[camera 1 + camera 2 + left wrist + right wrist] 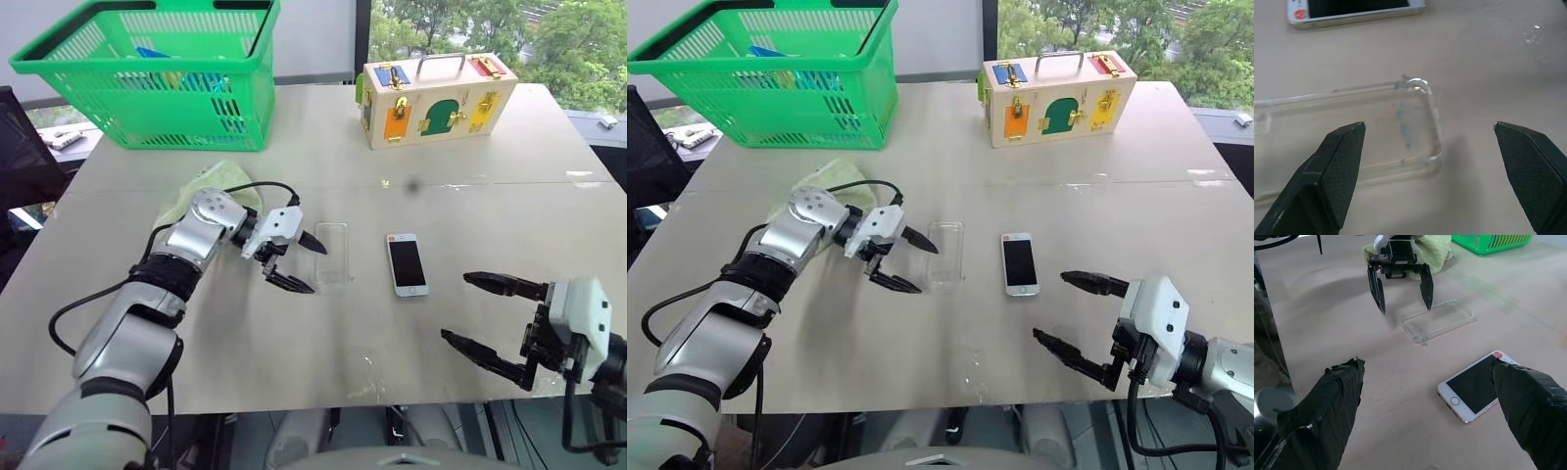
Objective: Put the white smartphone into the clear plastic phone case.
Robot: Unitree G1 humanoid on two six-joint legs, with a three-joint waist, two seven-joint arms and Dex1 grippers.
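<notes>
Nearest the robot, the right claw (485, 318) hangs over the front part of the pale beige tabletop (294, 333), its two black fingers spread wide and gripping nothing, pointing across toward the middle of the surface. A little farther in, the white smartphone with its black screen (407, 264) lies flat and face up on the tabletop, with a small reddish mark at its far end, apart from both claws. Just beside it on the robot's left lies the clear plastic phone case (331, 253), a thin transparent shell with rounded corners, open side up and roughly parallel to the phone with a gap between them. The left claw (302, 263) sits at the case's left edge with its black fingers spread apart and empty; one finger reaches over the case's left side, the other stands off the side of it, and whether either touches the plastic cannot be told. Behind the left wrist a crumpled light green cloth (211, 186) rests on the tabletop. At the far edge stand a green plastic shopping basket (157, 83) on the left and a pale wooden box with coloured latched doors and a metal handle (436, 98) on the right.
</notes>
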